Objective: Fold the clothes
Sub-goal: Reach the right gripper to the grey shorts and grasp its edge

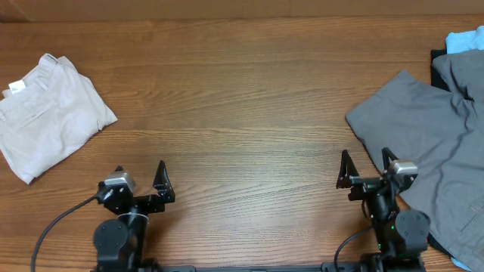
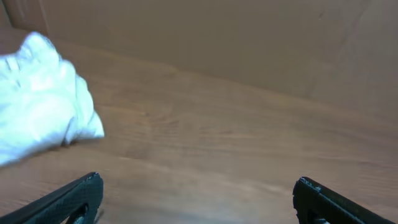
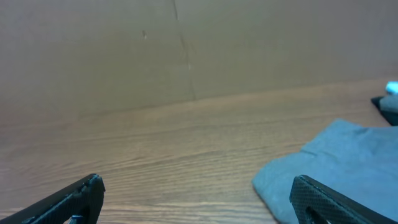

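While left gripper [image 1: 139, 172] and right gripper [image 1: 367, 159] gape, grey shorts [image 1: 431, 151] lie diagonally, corner leftward.

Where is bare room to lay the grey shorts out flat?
The table is bare in the middle, between the beige shorts at left and the grey shorts at right. The far right corner is crowded with other garments.

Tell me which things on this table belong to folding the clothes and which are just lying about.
Belongs to the job:
- grey shorts, spread unfolded at the right side

Just lying about:
- beige folded shorts, far left
- black garment, top right corner, partly under the grey cloth
- light blue item, top right, cut off by the edge
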`<state>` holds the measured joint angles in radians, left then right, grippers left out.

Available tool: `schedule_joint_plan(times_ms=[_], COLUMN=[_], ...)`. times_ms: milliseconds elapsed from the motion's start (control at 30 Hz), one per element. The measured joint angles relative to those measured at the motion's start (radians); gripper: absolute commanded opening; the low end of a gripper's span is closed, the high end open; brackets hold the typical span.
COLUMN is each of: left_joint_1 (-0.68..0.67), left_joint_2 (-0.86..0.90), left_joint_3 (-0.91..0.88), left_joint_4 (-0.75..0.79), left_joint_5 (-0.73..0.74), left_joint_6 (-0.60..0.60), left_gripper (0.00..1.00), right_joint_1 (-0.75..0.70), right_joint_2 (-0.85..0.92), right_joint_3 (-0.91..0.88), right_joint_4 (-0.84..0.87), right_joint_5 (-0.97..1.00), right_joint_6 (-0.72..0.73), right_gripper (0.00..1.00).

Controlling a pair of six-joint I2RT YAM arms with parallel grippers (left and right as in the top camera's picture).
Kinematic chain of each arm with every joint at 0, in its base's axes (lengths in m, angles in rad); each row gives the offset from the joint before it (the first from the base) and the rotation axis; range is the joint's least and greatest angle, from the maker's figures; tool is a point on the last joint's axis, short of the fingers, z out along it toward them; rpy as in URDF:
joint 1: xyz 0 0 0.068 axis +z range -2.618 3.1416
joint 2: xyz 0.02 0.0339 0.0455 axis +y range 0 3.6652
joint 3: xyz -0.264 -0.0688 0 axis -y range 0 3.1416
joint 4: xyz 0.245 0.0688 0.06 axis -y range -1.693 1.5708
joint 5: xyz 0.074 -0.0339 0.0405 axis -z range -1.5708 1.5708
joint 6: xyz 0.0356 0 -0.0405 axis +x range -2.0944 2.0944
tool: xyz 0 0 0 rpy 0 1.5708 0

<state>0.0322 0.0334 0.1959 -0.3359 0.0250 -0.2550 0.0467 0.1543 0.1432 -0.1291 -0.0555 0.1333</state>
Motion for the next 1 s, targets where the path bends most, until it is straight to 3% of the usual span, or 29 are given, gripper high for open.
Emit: schedule_joint_plan(times_ms=[200, 600, 1000], left_joint_1=[0.000, 0.000, 0.000], left_joint_2=[0.153, 0.763, 1.007], left_joint_3=[0.188, 0.607, 0.645], left_joint_4=[-0.131, -0.468, -0.472], left_joint_5=[0.006, 0.027, 0.088], left_joint_6=[0.001, 0.004, 0.003], left_gripper=[1.00, 1.00, 1.00], right_joint_1=[0.000, -0.021, -0.105], right_joint_2=[0.307, 1.140, 1.501], right_joint_3=[0.245, 0.840, 0.893], right_joint_4=[-0.150, -0.546, -0.487], right_joint_5=[0.000, -0.005, 0.240], right_joint_6=[0.037, 0.000, -0.076], right_gripper=[1.00, 1.00, 1.00])
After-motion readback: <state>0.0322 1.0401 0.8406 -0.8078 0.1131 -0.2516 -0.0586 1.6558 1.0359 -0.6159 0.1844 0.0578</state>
